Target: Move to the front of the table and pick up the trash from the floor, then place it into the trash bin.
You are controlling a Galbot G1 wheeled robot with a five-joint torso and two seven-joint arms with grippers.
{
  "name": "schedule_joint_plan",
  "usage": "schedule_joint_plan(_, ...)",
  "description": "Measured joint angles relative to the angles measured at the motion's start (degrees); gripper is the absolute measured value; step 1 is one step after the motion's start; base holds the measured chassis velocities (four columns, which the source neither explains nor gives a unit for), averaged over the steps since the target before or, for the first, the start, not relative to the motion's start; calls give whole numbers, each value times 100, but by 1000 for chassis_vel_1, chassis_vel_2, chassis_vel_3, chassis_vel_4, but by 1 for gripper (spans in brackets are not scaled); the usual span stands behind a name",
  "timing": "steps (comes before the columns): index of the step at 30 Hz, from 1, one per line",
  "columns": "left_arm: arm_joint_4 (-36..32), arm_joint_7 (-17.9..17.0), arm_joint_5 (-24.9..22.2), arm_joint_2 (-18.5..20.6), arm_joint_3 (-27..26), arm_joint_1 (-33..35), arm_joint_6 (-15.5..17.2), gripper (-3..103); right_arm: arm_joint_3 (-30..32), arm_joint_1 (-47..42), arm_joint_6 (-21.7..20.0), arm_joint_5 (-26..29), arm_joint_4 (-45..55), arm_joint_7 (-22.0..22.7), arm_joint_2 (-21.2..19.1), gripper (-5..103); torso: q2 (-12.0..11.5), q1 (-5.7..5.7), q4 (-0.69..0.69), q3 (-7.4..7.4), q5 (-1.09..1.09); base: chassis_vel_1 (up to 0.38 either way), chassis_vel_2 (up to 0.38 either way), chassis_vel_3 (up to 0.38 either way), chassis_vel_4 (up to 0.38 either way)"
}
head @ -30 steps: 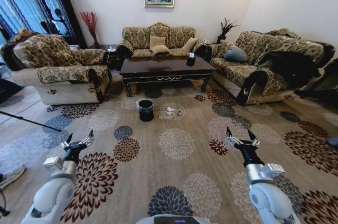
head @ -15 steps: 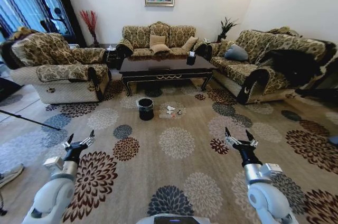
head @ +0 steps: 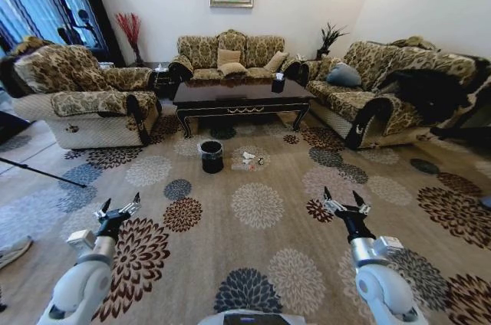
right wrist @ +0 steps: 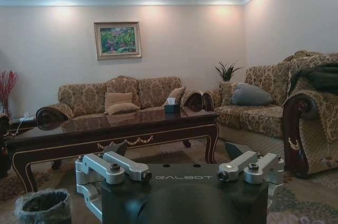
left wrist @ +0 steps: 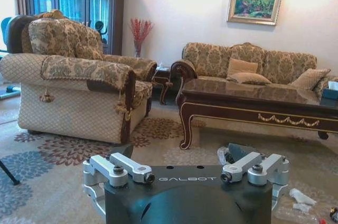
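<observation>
Trash lies on carpet before table.

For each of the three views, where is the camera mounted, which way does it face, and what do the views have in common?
Head view: high on the robot, looking forward and down over the patterned carpet at the glossy dark wood coffee table, the small round black bin and white paper scraps; both arms, left tool and right tool, open.
Left wrist view: low, facing the table; its own tool in the foreground.
Right wrist view: low, facing the table and bin; its own tool in the foreground.
Shared: table, back sofa, framed painting.
</observation>
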Motion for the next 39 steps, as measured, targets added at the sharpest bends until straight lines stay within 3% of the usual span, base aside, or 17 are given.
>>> schedule_joint_plan(39,281,-16,357,-34,-46,-25,-154,100,25,-101,54,-102,-30,-46,83,100,-953,-395,0,-559,0,0,0,0,0)
